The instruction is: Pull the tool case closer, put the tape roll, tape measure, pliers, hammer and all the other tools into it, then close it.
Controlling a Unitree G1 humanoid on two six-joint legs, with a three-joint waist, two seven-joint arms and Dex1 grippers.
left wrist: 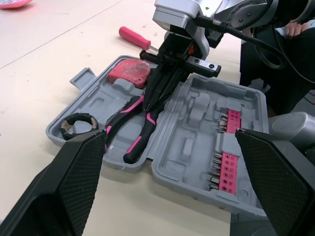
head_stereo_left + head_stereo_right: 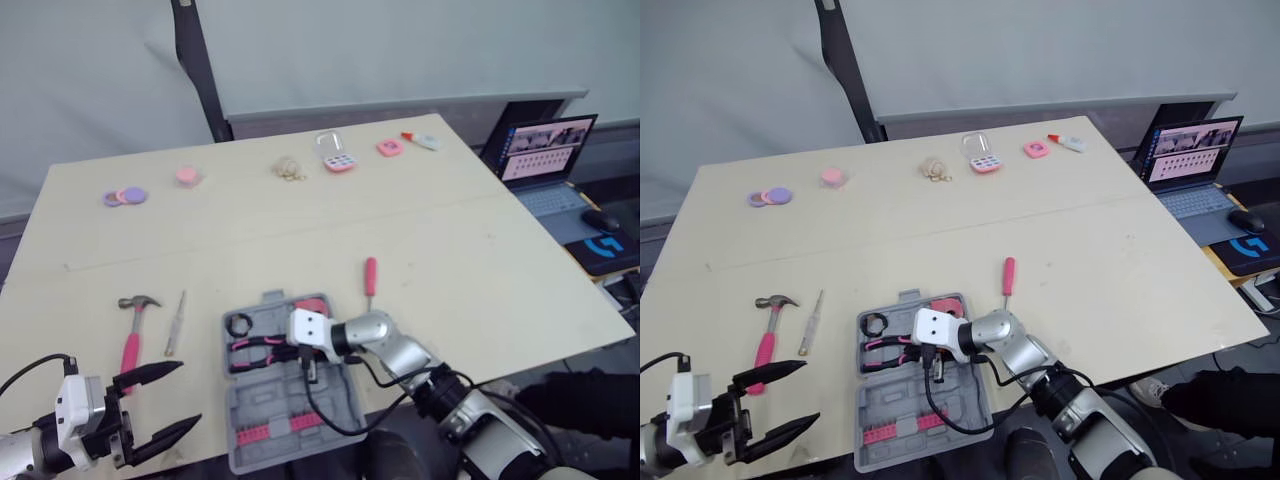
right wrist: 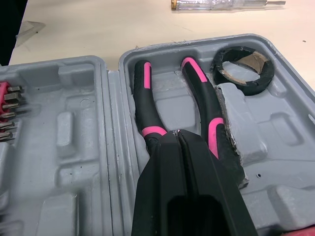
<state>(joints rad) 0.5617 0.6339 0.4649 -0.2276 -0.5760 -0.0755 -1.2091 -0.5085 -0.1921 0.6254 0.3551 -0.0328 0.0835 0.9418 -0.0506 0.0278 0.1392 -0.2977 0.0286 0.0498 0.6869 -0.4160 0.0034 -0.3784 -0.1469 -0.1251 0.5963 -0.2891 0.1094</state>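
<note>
The grey tool case (image 2: 300,395) lies open at the table's front edge. In it are a black tape roll (image 3: 241,66), a red tape measure (image 1: 129,71) and black-and-pink pliers (image 3: 197,93). My right gripper (image 3: 177,133) reaches in from the right, shut, with its tips over the pliers' joint; the pliers' head is hidden beneath it. A pink-handled hammer (image 2: 133,335) and a clear-handled screwdriver (image 2: 175,323) lie left of the case. A pink screwdriver (image 2: 370,277) lies behind the case to its right. My left gripper (image 2: 165,400) hovers open at the front left, near the hammer's handle.
Pink bit strips (image 2: 270,428) sit in the case's near half. Small pink items (image 2: 339,161) and discs (image 2: 125,196) line the far side. A laptop (image 2: 545,150) and mouse (image 2: 600,220) stand on a desk to the right. A person in dark clothes (image 2: 590,400) is at the front right.
</note>
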